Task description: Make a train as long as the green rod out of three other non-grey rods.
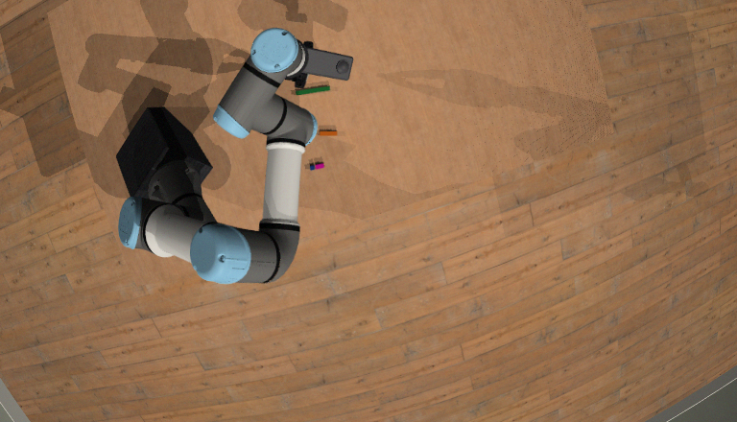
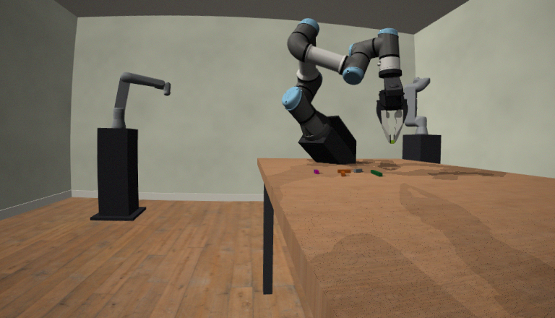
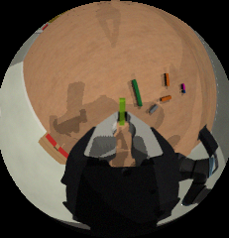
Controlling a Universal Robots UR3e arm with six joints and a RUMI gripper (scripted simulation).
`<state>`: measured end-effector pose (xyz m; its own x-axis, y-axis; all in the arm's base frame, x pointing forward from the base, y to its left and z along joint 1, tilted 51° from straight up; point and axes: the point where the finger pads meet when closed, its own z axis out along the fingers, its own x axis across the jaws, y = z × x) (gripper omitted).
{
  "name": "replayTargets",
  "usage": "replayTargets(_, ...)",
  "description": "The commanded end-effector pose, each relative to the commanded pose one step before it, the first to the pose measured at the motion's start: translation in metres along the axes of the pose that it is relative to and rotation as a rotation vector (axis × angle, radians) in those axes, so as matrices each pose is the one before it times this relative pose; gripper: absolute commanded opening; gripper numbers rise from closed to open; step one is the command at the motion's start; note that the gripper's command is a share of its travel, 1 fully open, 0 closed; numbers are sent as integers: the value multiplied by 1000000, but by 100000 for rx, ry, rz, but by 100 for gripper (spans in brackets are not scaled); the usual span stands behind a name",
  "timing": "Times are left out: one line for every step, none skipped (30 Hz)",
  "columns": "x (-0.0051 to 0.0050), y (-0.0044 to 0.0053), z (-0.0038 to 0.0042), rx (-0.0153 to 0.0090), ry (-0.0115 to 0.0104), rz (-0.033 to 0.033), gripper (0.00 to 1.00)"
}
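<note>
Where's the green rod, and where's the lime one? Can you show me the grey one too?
Green rod (image 1: 313, 90) (image 2: 376, 173) (image 3: 137, 92): top, exterior and wrist views, middle.
Lime rod (image 2: 392, 142) (image 3: 122, 105): exterior and wrist views, visible end.
Grey rod (image 2: 358, 170) (image 3: 154, 109): exterior and wrist views, middle.

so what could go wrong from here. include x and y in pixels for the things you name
The gripper (image 2: 392, 141) (image 3: 122, 119) holds the lime rod (image 2: 392, 142) (image 3: 122, 105) well above the table, so a slip could drop it askew.

The blue rod (image 1: 312, 166) (image 3: 183, 91) sits right against the magenta rod (image 1: 320, 165) (image 2: 316, 171) (image 3: 183, 86); placing the lime rod there could knock them out of line.

Setting it down near the green rod (image 1: 312, 90) (image 2: 376, 173) (image 3: 137, 92) might leave too little space.
</note>
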<state>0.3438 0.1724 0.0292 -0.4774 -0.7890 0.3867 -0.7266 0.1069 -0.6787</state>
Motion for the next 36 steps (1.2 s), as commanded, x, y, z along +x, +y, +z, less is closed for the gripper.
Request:
replayTargets(2008, 3044, -5600, -1211, 2136, -308, 0)
replayTargets(0, 27, -271, -2, 5, -7, 0)
replayTargets(0, 17, -171, -1, 3, -4, 0)
replayTargets(9, -16, -95, 7, 4, -1, 0)
replayTargets(12, -33, -41, 10, 3, 1, 0)
replayTargets(11, -29, -8, 10, 3, 0, 0)
replayTargets(0, 0, 0, 0, 0, 0, 0)
replayTargets(0, 0, 0, 0, 0, 0, 0)
replayTargets(94, -129, 112, 5, 34, 25, 0)
replayTargets(28, -36, 36, 0, 10, 8, 0)
replayTargets(21, -34, 18, 1, 5, 8, 0)
replayTargets(14, -35, -1, 2, 1, 8, 0)
replayTargets(9, -33, -13, 3, -2, 7, 0)
replayTargets(6, -30, -19, 3, -4, 7, 0)
replayTargets(15, -43, -20, 2, -5, 5, 0)
replayTargets(79, -135, -27, -2, -8, 2, 0)
replayTargets(316, -133, 61, -24, 22, -63, 0)
replayTargets(505, -342, 64, -38, 22, -157, 0)
replayTargets(738, -473, 172, -66, 48, -227, 0)
replayTargets(956, -564, 250, -91, 65, -214, 0)
replayTargets(933, -1089, -39, -68, -29, -206, 0)
replayTargets(1153, -1429, -70, -76, -57, -236, 0)
replayTargets(1449, -1731, -81, -94, -65, -299, 0)
replayTargets(0, 0, 0, 0, 0, 0, 0)
replayTargets(0, 0, 0, 0, 0, 0, 0)
replayTargets(1767, -2082, -98, -98, -74, -357, 0)
replayTargets(2118, -2322, -94, -132, -74, -441, 0)
replayTargets(2543, -2612, -86, -140, -54, -539, 0)
replayTargets(2919, -2896, -96, -149, -60, -608, 0)
replayTargets(3304, -3149, -106, -158, -67, -676, 0)
replayTargets(3698, -3370, -115, -164, -74, -743, 0)
replayTargets(4097, -3554, -123, -167, -80, -808, 0)
replayTargets(4497, -3697, -132, -167, -86, -871, 0)
replayTargets(4894, -3794, -140, -163, -90, -930, 0)
replayTargets(5281, -3844, -147, -156, -93, -986, 0)
replayTargets(5654, -3844, -155, -145, -95, -1037, 0)
